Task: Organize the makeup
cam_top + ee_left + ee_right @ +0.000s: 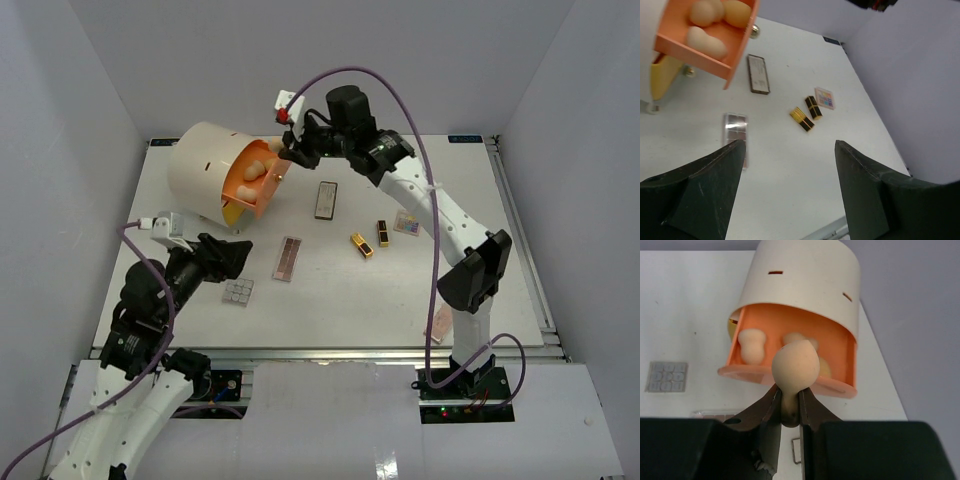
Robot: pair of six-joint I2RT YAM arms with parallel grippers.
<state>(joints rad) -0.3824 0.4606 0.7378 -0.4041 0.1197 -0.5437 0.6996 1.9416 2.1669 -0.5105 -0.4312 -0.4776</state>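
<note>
Grey palette (238,291) is among the nearest of your loose items. It lies on the table (330,300) just right of the left gripper (788,146), which hangs wide apart and empty over the near left. At near right, by the right arm's base, a pinkish piece (437,322) lies flat and is partly hidden by the arm. It is likely another palette, but you cannot be sure from here.

A little farther out, the pink palette (287,258) sits mid-table. Right of it the two lipsticks (361,244) lie close together, with the colour palette (406,222) just beside them on the right. Farther still is the dark palette (326,199), alone.

At far left sits the cylinder (205,165) with its orange drawer (262,192) open and three sponges (705,42) inside. Your right gripper (788,396) is pinched on the fourth sponge (795,367) by its narrow end, holding it at the drawer's open edge, not yet released.

By my reading, the sponges are nearly sorted: drop this one in and that group is done. Everything else is left. Both lipsticks and every palette lie loose on the table, so you are under halfway.
</note>
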